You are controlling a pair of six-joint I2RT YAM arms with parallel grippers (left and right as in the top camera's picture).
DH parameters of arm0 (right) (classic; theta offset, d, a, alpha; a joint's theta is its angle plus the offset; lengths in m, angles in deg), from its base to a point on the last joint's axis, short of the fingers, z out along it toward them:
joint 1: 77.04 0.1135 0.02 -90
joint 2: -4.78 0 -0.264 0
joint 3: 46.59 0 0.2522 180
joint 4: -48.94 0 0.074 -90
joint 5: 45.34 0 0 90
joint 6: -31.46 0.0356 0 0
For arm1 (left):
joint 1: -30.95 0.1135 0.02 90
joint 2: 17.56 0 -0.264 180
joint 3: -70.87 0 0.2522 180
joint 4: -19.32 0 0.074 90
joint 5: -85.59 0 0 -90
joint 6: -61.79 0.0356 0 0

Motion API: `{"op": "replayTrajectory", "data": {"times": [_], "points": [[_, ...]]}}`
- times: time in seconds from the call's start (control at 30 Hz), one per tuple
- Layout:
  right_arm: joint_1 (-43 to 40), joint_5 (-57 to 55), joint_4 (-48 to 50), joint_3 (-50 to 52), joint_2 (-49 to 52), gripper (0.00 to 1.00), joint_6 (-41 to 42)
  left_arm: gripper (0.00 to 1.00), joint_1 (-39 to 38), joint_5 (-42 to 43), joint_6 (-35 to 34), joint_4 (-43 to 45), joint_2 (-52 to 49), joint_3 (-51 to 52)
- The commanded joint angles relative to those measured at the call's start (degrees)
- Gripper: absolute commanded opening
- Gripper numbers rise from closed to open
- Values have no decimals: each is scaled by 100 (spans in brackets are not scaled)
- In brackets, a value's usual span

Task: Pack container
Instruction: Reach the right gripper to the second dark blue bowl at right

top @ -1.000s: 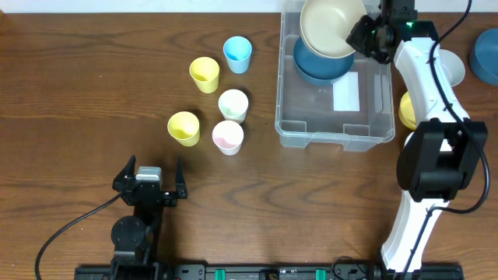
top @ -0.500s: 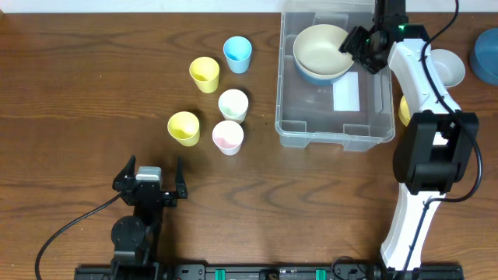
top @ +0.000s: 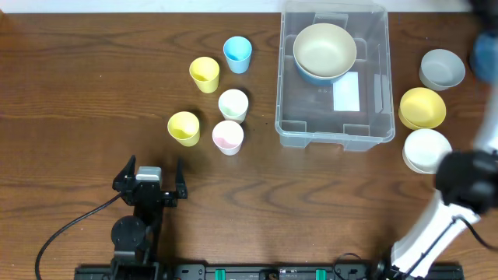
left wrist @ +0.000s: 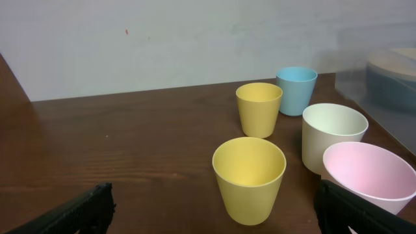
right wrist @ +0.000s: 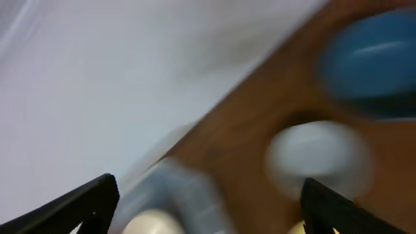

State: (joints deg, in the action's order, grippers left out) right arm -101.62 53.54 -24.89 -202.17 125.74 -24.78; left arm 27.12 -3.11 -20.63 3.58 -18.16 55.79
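Note:
The clear container stands at the back right, with a white label on its base. Inside it a cream bowl sits nested in a blue bowl. My right gripper is open and empty in its blurred wrist view, above the table to the right of the container. The right arm shows blurred along the right side overhead. My left gripper rests open near the front left, facing the cups, with nothing between its fingers.
Five small cups stand left of the container: two yellow, blue, cream and pink. Right of the container lie a grey bowl, a yellow bowl, a white bowl and a blue bowl.
The right gripper lowered the cream bowl onto the blue bowl in the container, opened, let it go, and swung away fast to the right. The left arm stayed still.

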Motion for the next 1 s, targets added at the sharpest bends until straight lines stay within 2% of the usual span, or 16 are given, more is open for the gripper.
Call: {"op": "replayTrajectory", "data": {"times": [0.0, 0.3, 0.97], "points": [[-647, -313, -216, 310, 184, 91, -61, 98, 28, -72, 57, -208, 24, 109], [-1687, -197, 48, 1325, 789, 91, -61, 98, 28, -72, 57, -208, 24, 109], [-1707, 116, 1561, 1370, 2330, 91, 138, 98, 28, -72, 57, -208, 24, 109]]}}
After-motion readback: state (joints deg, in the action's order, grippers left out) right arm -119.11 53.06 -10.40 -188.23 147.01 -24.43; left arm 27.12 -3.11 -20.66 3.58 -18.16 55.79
